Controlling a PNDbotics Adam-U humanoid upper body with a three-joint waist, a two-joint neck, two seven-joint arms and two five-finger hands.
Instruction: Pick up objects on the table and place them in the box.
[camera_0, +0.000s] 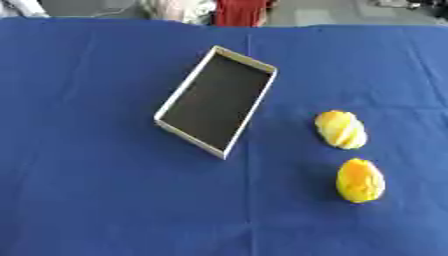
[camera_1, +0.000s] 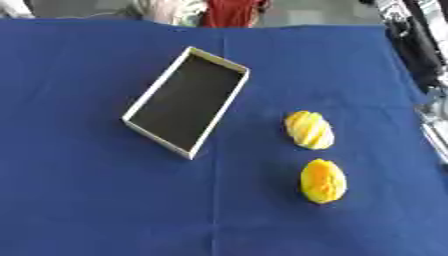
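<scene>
A shallow rectangular box with pale walls and a dark inside lies askew near the middle of the blue cloth, with nothing in it. Right of it lies a pale yellow ridged object. A deeper orange-yellow oval object lies just in front of that one, a small gap between them. Neither of my hands shows. Only a black and silver part of my right arm runs along the right edge of the right eye view, over the table's right side.
The blue tablecloth covers the whole table, with a crease running down its middle. Red and pale things stand beyond the far edge. The table's right edge does not show in the right eye view.
</scene>
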